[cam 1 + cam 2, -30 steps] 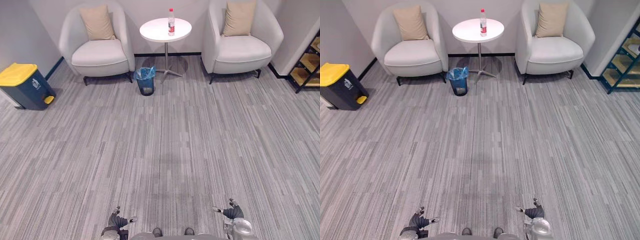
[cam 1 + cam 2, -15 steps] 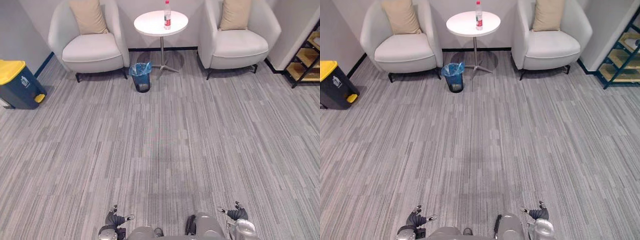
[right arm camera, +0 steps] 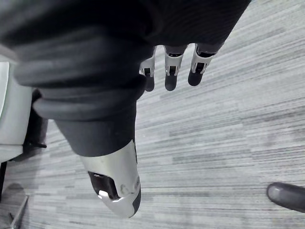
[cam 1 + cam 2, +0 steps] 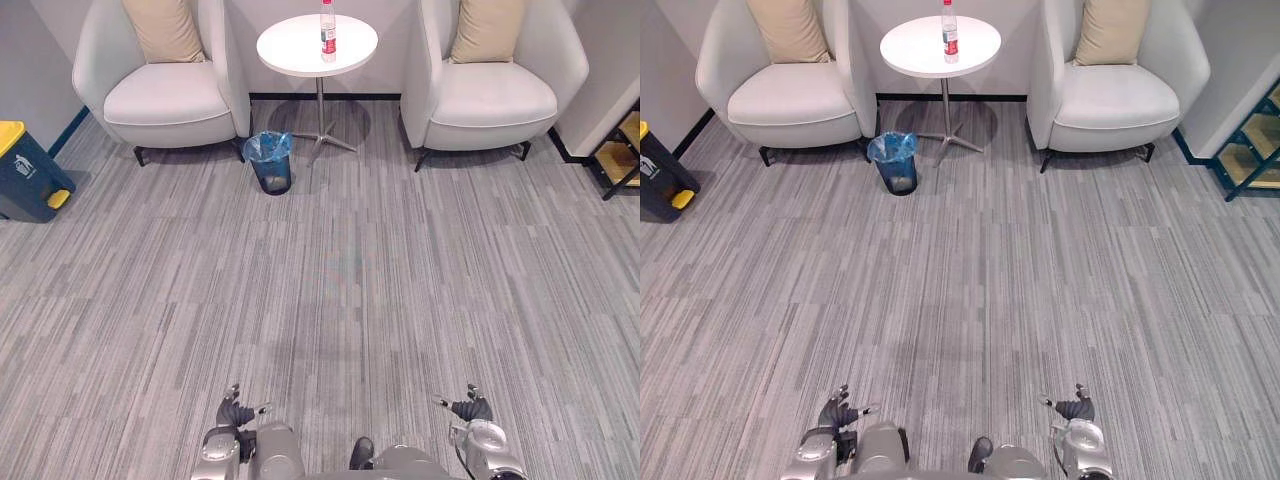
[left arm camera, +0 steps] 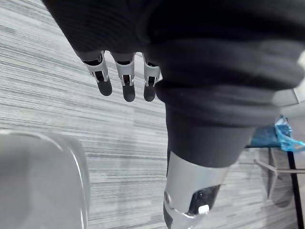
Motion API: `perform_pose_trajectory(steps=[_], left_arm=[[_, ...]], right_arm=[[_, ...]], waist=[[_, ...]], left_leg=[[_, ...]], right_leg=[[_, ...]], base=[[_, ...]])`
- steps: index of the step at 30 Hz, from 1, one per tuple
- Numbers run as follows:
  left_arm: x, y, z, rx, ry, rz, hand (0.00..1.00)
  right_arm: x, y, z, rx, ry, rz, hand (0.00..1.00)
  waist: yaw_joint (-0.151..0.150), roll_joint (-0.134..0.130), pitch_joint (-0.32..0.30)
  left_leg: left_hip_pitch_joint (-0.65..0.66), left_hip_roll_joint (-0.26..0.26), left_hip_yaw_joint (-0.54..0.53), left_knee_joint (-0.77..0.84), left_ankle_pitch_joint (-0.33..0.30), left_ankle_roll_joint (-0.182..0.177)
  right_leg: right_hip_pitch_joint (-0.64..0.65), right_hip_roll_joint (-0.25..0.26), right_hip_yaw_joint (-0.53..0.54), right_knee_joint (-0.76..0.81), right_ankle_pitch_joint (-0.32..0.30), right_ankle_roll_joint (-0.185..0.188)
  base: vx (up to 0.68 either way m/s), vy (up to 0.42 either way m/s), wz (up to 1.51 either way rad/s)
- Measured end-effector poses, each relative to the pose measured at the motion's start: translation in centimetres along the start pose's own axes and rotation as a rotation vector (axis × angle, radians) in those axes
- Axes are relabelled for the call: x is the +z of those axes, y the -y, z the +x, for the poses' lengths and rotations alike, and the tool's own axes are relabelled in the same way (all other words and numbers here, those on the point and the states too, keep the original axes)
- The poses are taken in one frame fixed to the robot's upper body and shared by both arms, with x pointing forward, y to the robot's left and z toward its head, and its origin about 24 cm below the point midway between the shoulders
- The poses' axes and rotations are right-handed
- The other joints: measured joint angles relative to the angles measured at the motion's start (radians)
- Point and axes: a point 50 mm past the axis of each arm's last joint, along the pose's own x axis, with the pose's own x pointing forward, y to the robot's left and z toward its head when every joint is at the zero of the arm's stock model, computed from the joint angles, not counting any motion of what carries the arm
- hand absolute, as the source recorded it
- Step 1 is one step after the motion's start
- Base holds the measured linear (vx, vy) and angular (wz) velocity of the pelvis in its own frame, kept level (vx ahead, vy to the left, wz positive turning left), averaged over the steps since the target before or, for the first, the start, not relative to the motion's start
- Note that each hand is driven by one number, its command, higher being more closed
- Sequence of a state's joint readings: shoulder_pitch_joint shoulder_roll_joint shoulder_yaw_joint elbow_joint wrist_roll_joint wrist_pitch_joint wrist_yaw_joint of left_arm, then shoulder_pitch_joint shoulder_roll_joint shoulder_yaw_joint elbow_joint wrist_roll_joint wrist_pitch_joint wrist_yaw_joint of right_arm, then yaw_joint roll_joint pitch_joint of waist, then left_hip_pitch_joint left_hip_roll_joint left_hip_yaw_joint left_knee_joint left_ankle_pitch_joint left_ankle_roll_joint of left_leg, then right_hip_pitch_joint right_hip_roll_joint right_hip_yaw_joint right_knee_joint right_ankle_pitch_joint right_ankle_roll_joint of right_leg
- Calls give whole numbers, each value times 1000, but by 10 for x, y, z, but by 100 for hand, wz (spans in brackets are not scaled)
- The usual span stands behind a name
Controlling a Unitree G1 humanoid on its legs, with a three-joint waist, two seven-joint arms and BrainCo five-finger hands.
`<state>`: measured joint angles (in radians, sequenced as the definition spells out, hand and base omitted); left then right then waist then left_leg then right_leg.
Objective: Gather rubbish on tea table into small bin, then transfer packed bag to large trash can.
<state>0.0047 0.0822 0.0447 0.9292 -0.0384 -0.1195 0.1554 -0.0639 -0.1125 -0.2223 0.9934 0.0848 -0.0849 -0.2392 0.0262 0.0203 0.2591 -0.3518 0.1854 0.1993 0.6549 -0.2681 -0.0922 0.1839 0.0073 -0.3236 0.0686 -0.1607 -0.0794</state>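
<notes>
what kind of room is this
Probably an office lounge or waiting area: two white armchairs flank a small round table with a bottle on it, and a blue-lined small bin stands beside it on grey carpet.

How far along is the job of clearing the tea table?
Nothing looks done yet: the bottle stands on the table, and the small bin with its blue bag sits on the floor beside it. The left hand and right hand are open and empty, far from the table. Left: bin the bottle, then carry the bag to the yellow-lidded trash can.
</notes>
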Motion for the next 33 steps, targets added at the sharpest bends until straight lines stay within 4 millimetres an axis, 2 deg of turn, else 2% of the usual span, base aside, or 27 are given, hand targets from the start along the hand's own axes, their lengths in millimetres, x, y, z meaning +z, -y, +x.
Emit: perform_pose_trajectory(steps=[1, 2, 3, 4, 5, 7, 8, 9, 10, 11, 12, 13, 14, 15, 16, 18, 20, 21, 22, 23, 24, 25, 27, 29, 31, 32, 33], left_arm=[[2, 1, 1, -2, 5, 0, 0], [1, 1, 0, -2, 4, -1, 0], [-1, 1, -1, -1, -4, -1, 0], [-7, -2, -2, 6, -22, -1, 0], [-6, -4, -2, 14, -19, -12, 0], [0, -8, 1, 24, -3, -28, 0], [0, -9, 1, 29, -5, -37, 0], [-2, -10, 1, 33, -10, -37, 0], [-5, -12, 0, 37, -20, -34, 0], [-7, -14, -1, 39, -24, -29, 0], [-9, -17, -2, 38, -31, -9, 0], [-11, -19, -2, 42, -39, 2, 0], [-11, -21, -1, 44, -43, 4, 0], [-13, -22, -2, 47, -48, 7, 0], [-13, -24, -2, 52, -48, 9, 0], [-11, -25, -1, 57, -44, 6, 0], [-10, -25, 0, 57, -41, 3, 0], [-11, -25, -1, 57, -43, 3, 0], [-11, -25, -1, 56, -44, 4, 0], [-11, -25, -1, 57, -46, 4, 0], [-13, -25, -1, 56, -53, 4, 0], [-17, -21, -3, 49, -68, -2, 0], [-20, -17, -3, 43, -79, -6, 0], [-18, -14, -3, 54, -74, -61, 0], [-19, -13, -6, 57, -64, -77, 0], [-18, -13, -6, 57, -60, -78, 0], [-17, -14, -6, 58, -51, -79, 0]], right_arm=[[-1, 2, 0, -8, -5, 11, 0], [-3, 6, 0, -20, -9, 10, 0], [-3, 9, 0, -25, -9, 5, 0], [-5, 9, 0, -26, -18, 2, 0], [-8, 2, -2, -8, -27, -9, 0], [-8, -1, -2, 0, -27, -13, 0], [-10, -1, -3, 3, -31, -23, 0], [-8, -3, -2, 7, -27, -27, 0], [-6, -5, -2, 16, -19, -35, 0], [-6, -6, -2, 22, -18, -42, 0], [-8, -7, -3, 31, -22, -58, 0], [-9, -7, -3, 34, -25, -70, 0], [-10, -7, -3, 34, -29, -73, 0], [-12, -6, -3, 34, -38, -83, 0], [-14, -7, -4, 38, -40, -90, 0], [-13, -7, -3, 40, -39, -91, 0], [-11, -7, -3, 40, -33, -90, 0], [-11, -7, -3, 41, -32, -89, 0], [-16, -4, -4, 34, -47, -92, 0], [-19, -2, -5, 31, -55, -94, 0], [-24, 1, -6, 23, -69, -95, 0], [-24, 5, -5, 13, -74, -98, 0], [-21, 4, -4, 12, -67, -87, 0], [-26, 2, -8, 18, -68, -72, 0], [-25, -4, -11, 31, -51, -43, 0], [-24, -5, -11, 34, -43, -28, 0], [-21, -7, -11, 33, -32, -7, 0]], waist=[[11, -4, 2], [24, 5, 4], [25, 28, 0], [36, 38, 1], [45, 6, -1], [46, -20, 4], [52, -22, 4], [57, -22, 4], [64, -26, 2], [63, -31, -2], [56, -41, -8], [43, -42, -9], [42, -42, -9], [41, -41, -8], [39, -40, -8], [26, -37, -7], [-2, -31, -5], [-13, -31, -5], [-14, -37, -8], [-13, -42, -9], [-13, -45, -15], [-11, -16, -33], [-15, 6, -43], [-10, 17, -41], [-7, 15, -39], [-5, 12, -38], [-1, 5, -38]], left_leg=[[-4, -39, -2, -136, 34, 2], [-3, -78, -14, -344, 130, 6], [3, -80, -31, -409, 183, 15], [20, -83, -60, -413, 315, 54], [11, -110, -48, -380, 302, 91], [-13, -136, -44, -290, 234, 116], [-4, -135, -27, -240, 179, 131], [13, -135, -17, -225, 153, 135], [61, -143, 1, -225, 112, 141], [88, -156, 1, -237, 98, 145], [135, -177, 1, -260, 76, 154], [183, -190, -8, -282, 61, 165], [212, -193, -8, -297, 59, 163], [269, -194, -8, -331, 52, 167], [324, -191, -13, -372, 50, 166], [379, -177, -31, -416, 50, 164], [422, -154, -57, -447, 46, 156], [446, -143, -63, -461, 45, 152], [492, -131, -64, -483, 27, 107], [507, -132, -78, -485, 12, 84], [524, -124, -105, -483, -7, 54], [525, -89, -121, -470, -10, 50], [486, -57, -145, -355, -9, 36], [337, 15, -179, 56, 52, -48], [242, 72, -149, 306, 45, -43], [214, 86, -134, 349, 42, -37], [159, 96, -107, 382, 32, -16]], right_leg=[[9, -18, 12, -3, -13, 21], [29, -25, 43, -11, -47, 66], [41, -18, 55, -15, -63, 81], [60, -17, 84, -15, -84, 102], [63, -47, 105, -15, -92, 115], [68, -86, 117, 9, -94, 119], [55, -101, 144, 95, -105, 138], [30, -113, 164, 173, -113, 150], [-38, -143, 197, 367, -108, 176], [-74, -163, 206, 475, -87, 212], [-143, -193, 221, 655, -58, 276], [-209, -212, 212, 790, -68, 262], [-242, -216, 207, 836, -77, 247], [-293, -219, 180, 870, -99, 209], [-345, -216, 133, 842, -123, 168], [-413, -186, 80, 716, -140, 141], [-469, -145, 65, 542, -127, 136], [-480, -133, 60, 424, -88, 135], [-473, -116, 61, 216, 50, 136], [-464, -115, 67, 175, 144, 136], [-452, -113, 77, 181, 237, 80], [-459, -88, 64, 223, 181, 69], [-434, -64, 31, 233, 128, 52], [-322, -25, -6, 202, 82, 17], [-228, 5, -14, 177, 49, -3], [-201, 11, -14, 163, 41, -4], [-159, 14, -11, 139, 28, -4]], base=[[507, 251, -53], [455, 253, -52], [418, 247, -64], [441, 241, -46], [435, 218, -31], [420, 205, 4], [403, 200, -8], [466, 239, -36], [296, 164, -31], [394, 205, -15], [419, 164, 17], [433, 140, 22], [425, 87, 17], [498, 47, 5], [407, 27, 7], [406, -57, 25], [358, -110, 43], [513, -202, 46], [535, -220, 45], [453, -212, 46], [376, -227, 26], [448, -271, 27], [529, -304, 24], [477, -257, 33], [370, -150, 6], [369, -133, -5], [326, -104, -4]])
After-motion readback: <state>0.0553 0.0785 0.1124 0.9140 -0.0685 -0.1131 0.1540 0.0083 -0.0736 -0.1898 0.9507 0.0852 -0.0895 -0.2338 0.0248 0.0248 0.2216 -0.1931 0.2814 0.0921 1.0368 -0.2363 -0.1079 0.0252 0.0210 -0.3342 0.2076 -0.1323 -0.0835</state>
